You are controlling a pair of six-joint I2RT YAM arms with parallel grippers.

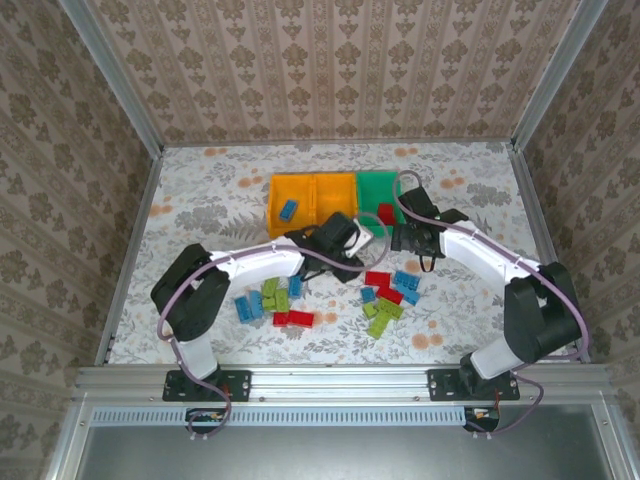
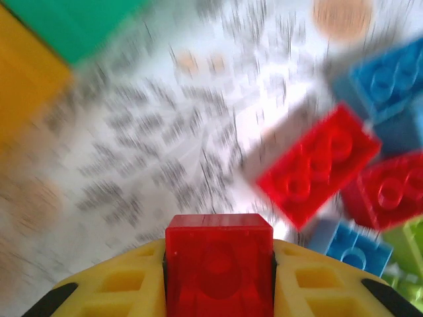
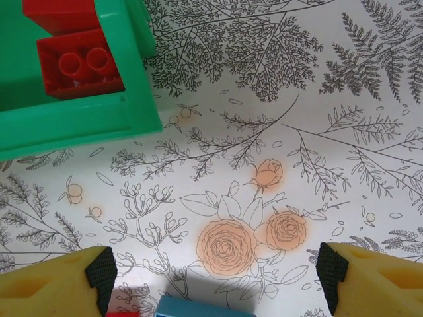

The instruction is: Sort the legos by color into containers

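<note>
My left gripper (image 2: 219,246) is shut on a red lego (image 2: 219,281) held between its yellow fingers, above the table near more red legos (image 2: 317,165) and blue legos (image 2: 386,82). From above, the left gripper (image 1: 348,238) sits just in front of the two orange containers (image 1: 312,185), and one of them holds a blue lego (image 1: 288,209). My right gripper (image 3: 215,277) stands open over bare tablecloth, close beside the green container (image 3: 79,122), which holds red legos (image 3: 79,63). A blue lego (image 3: 205,308) lies just below its open jaws.
Loose legos lie in two groups: blue, green and red ones (image 1: 272,303) at front left, and red, blue and green ones (image 1: 390,297) at front right. Metal rails (image 1: 135,230) edge the table on both sides.
</note>
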